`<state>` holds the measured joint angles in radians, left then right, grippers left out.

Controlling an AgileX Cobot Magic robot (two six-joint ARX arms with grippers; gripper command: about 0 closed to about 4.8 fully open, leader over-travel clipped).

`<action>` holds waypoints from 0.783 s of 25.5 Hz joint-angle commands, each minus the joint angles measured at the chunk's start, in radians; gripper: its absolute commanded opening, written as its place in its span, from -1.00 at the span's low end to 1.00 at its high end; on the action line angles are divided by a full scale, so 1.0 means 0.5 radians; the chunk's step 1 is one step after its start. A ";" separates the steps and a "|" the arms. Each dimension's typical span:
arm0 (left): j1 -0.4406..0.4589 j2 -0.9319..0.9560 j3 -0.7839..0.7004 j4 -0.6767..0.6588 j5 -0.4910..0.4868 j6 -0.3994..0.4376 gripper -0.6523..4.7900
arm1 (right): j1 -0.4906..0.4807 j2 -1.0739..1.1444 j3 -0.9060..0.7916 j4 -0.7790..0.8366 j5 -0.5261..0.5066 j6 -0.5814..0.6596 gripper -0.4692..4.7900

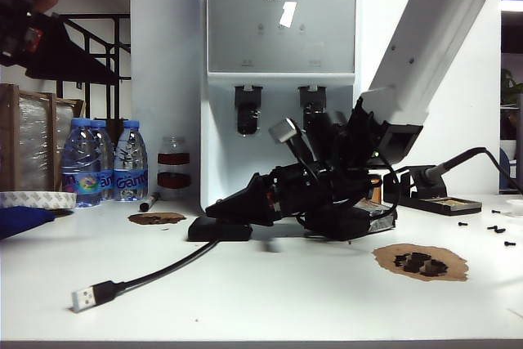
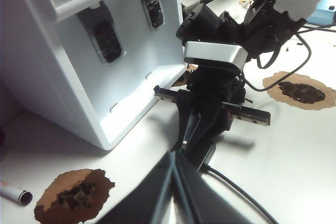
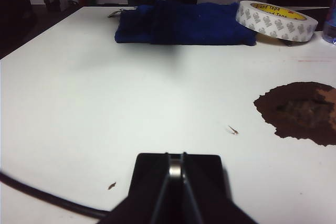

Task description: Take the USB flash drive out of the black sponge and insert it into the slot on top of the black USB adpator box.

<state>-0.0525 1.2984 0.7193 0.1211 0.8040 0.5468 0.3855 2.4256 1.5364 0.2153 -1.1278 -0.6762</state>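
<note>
My right hand [image 3: 176, 182] is clamped shut on the flash drive [image 3: 175, 167], a silver sliver between its fingertips, directly over the flat black box [image 3: 178, 174] at lower centre. The drive looks upright, so I'd say the slot, which I cannot see, lies straight below. My left hand [image 2: 173, 174] looks closed and empty, raised well away from it.

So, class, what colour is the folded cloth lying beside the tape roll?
Dark blue cloth; the right wrist view shows it best.
</note>
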 commanded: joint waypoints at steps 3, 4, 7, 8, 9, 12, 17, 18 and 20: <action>-0.001 0.001 0.002 -0.004 0.005 0.005 -0.78 | 0.037 -0.001 0.005 -0.131 0.137 0.012 -0.83; -0.001 0.001 0.002 -0.003 0.005 0.005 -0.78 | 0.037 -0.008 0.023 -0.167 0.149 0.011 -0.83; -0.001 0.001 0.002 -0.002 0.005 0.005 -0.78 | 0.037 -0.008 0.068 -0.308 0.216 -0.034 -0.83; -0.001 0.001 0.002 -0.001 0.005 0.005 -0.78 | 0.037 -0.008 0.068 -0.323 0.215 -0.034 -0.83; -0.001 0.001 0.002 -0.001 0.005 0.005 -0.78 | 0.037 -0.008 0.068 -0.343 0.216 -0.036 -0.83; -0.001 0.000 0.002 0.001 0.004 0.005 -0.78 | 0.037 0.005 0.066 -0.362 0.215 -0.034 -0.83; -0.001 0.000 0.002 0.002 0.005 0.005 -0.78 | 0.037 0.018 0.068 -0.372 0.214 -0.063 -0.83; -0.001 0.000 0.002 0.002 0.005 0.005 -0.78 | 0.037 0.018 0.067 -0.374 0.221 -0.063 -0.83; -0.001 0.000 0.002 0.001 0.004 0.005 -0.78 | 0.040 0.018 0.066 -0.375 0.233 -0.064 -0.83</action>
<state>-0.0525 1.2984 0.7193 0.1158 0.8036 0.5468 0.3878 2.4134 1.5768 0.0792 -1.0782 -0.6960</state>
